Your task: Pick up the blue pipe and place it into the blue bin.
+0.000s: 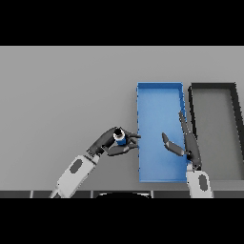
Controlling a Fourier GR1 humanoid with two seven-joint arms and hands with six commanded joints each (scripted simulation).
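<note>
A: Item one, blue pipe (120,138): location?
B: Clasped in the left robot hand (110,143), fingers and thumb curled round it, just beside the left wall of the blue bin (159,90), outside it.
A: Right robot hand (183,143)?
B: Over the bin's right half, fingers straight, holding nothing.
A: Other stock?
B: One dark bin (213,86) alongside the blue, both on the grey bench (66,95).
</note>
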